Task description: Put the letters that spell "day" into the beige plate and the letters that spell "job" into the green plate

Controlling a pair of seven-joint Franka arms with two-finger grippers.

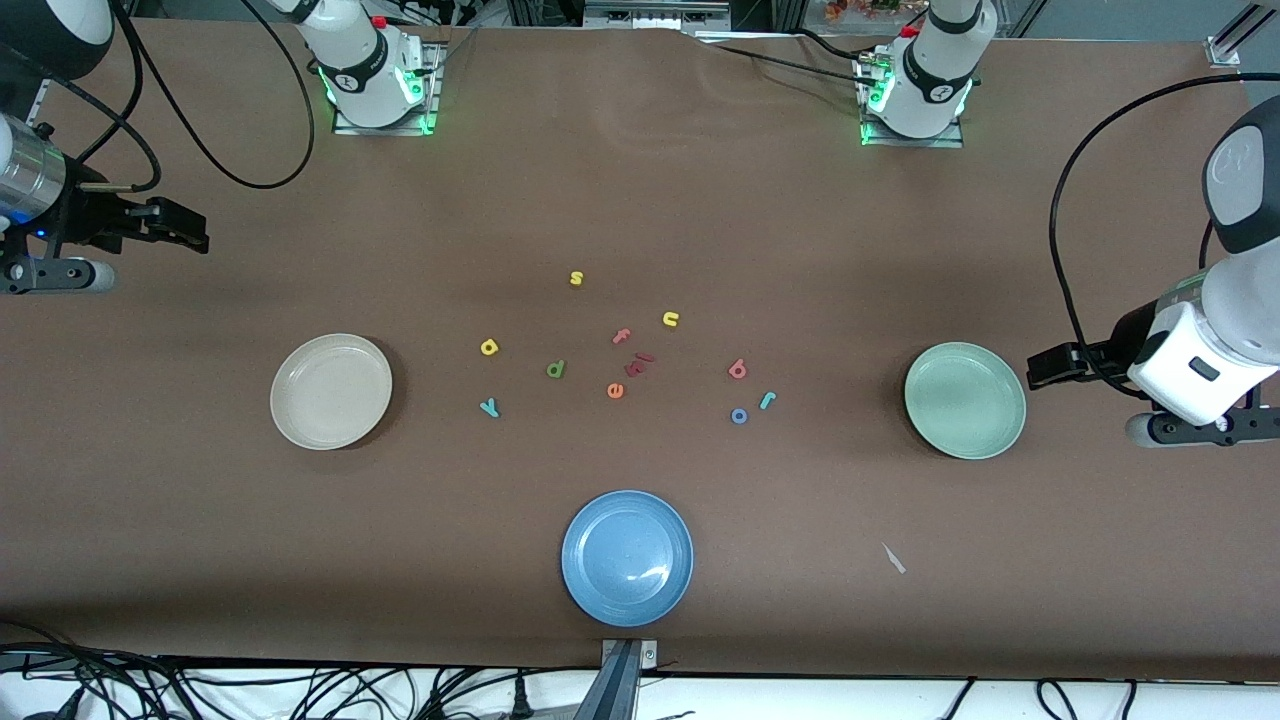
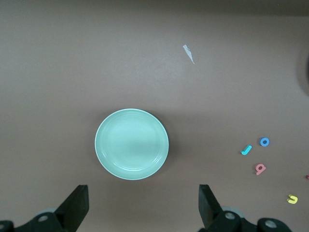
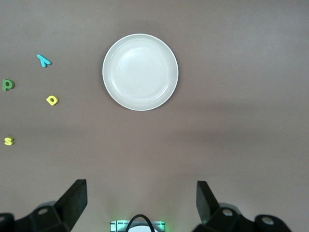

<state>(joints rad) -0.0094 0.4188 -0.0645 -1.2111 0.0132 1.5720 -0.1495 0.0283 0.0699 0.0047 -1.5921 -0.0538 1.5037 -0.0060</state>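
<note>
Hovering spread, empty — left end effector by green plate; right end effector by beige plate.

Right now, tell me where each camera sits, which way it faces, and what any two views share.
Front view: high across the table, facing both arm bases; shows the open right gripper and open left gripper.
Left wrist view: looks down on the round mint-green plate; own fingers show.
Right wrist view: looks down on the round cream-beige plate; own fingers show.
Shared: each plate also appears in the front view.
</note>
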